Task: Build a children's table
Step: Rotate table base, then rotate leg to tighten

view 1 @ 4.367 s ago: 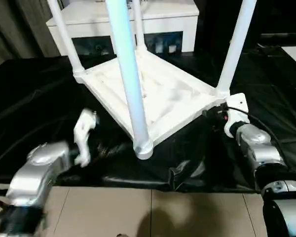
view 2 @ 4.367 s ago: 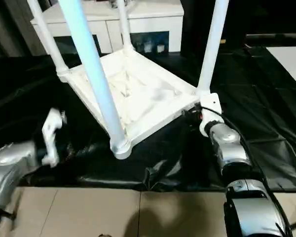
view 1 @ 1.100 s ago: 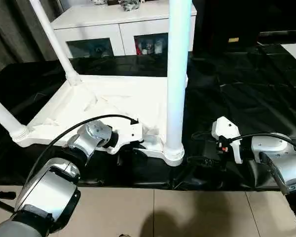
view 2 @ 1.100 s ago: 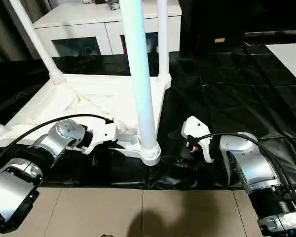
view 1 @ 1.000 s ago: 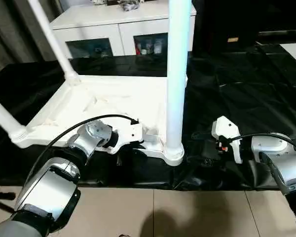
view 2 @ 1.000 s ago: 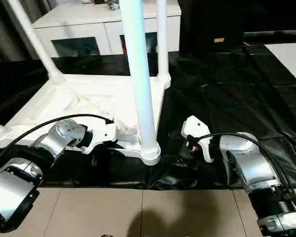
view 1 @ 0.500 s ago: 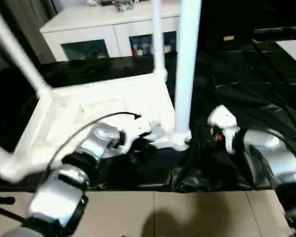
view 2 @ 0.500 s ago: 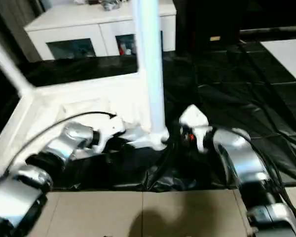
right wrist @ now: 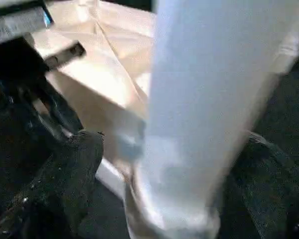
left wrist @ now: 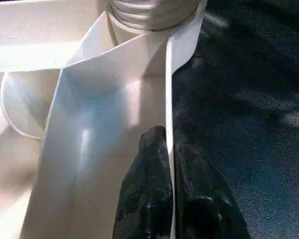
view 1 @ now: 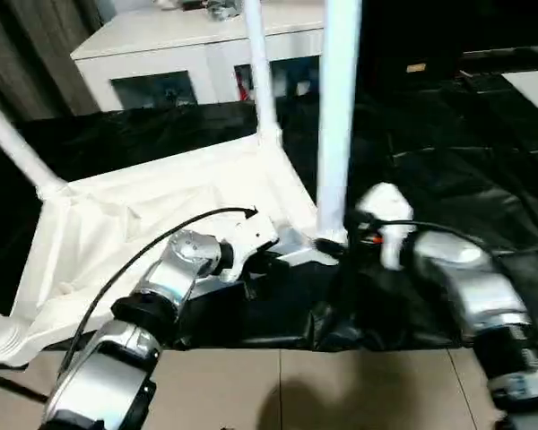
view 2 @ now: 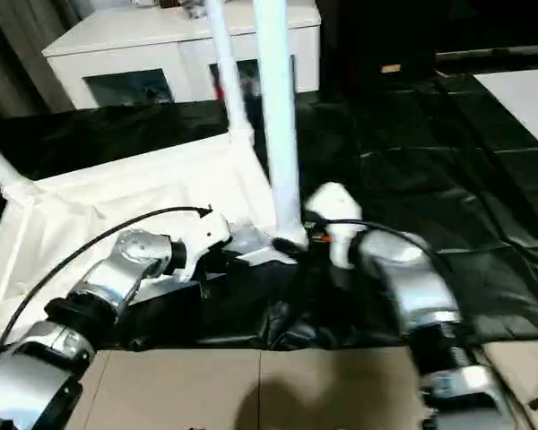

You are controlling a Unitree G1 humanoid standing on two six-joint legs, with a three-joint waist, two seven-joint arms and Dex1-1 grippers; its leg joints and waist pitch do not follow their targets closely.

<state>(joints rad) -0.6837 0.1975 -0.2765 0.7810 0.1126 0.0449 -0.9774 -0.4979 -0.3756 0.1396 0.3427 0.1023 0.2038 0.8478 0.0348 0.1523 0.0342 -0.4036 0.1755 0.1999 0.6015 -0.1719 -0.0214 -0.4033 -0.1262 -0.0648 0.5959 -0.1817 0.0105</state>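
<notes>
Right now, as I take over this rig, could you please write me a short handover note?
Left gripper: shut on the tabletop rim wall, beside the near corner socket.
Right gripper: open, fingers either side of the near leg close to its base, not clamped.
The table lies upside down on black sheeting, in front of a white cabinet.
Done: four legs stand in the corner sockets.
Left: I cannot tell whether the legs are fully tight; the table is not yet turned upright.
</notes>
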